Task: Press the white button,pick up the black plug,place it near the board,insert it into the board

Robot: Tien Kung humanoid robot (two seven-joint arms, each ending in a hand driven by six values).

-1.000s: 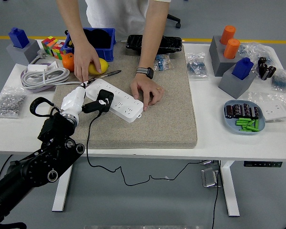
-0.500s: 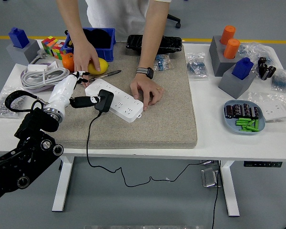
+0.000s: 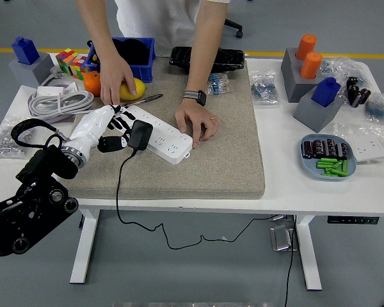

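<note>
Plug seated in the power strip, robot's hand drawn back beside it.

The left hand [image 3: 109, 131] now sits just left of the black plug [image 3: 140, 135], its fingers [image 3: 120, 123] loosely spread and holding nothing; half a second ago it reached toward the plug from farther left. The plug stands on the near end of the white power strip [image 3: 159, 135], just right of the hand, its cord trailing down off the mat [image 3: 198, 147]. Beyond the hand, a person's hand [image 3: 114, 75] rests on a yellow fruit [image 3: 133, 88], and the other [image 3: 197, 120] steadies the strip's far end, both as before.
</note>
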